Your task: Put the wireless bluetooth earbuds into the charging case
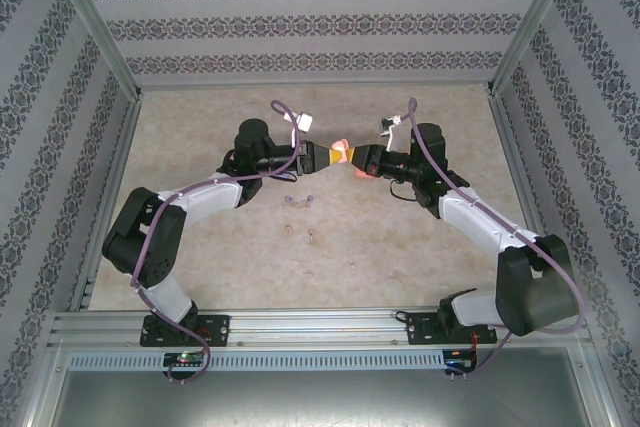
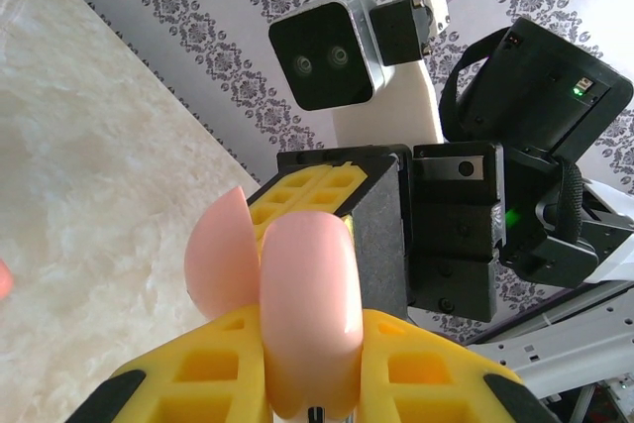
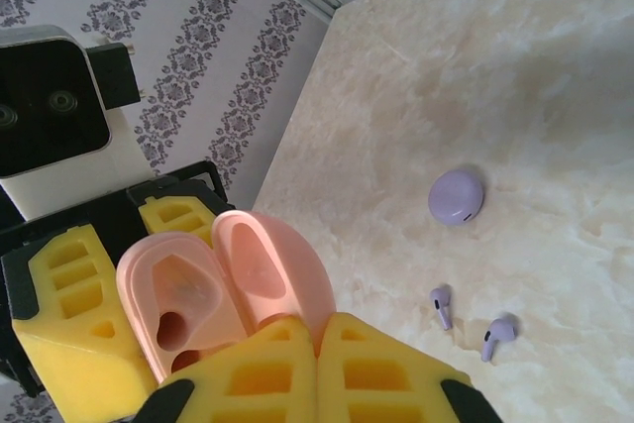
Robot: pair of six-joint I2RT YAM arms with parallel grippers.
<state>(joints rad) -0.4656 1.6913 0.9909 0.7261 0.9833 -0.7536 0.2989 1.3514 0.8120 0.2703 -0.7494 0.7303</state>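
You're gripping the open pink case (image 3: 198,294) in left claw (image 1: 322,158); right claw (image 3: 317,354) gripping it too, purple earbuds (image 3: 441,306) lying below it.

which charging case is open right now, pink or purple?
The pink case, held above the table, lid swung back, wells exposed. The purple case lies shut on it.

Arms reach inward; left tool (image 1: 323,158), right tool (image 1: 357,164) clamped, tips meeting.
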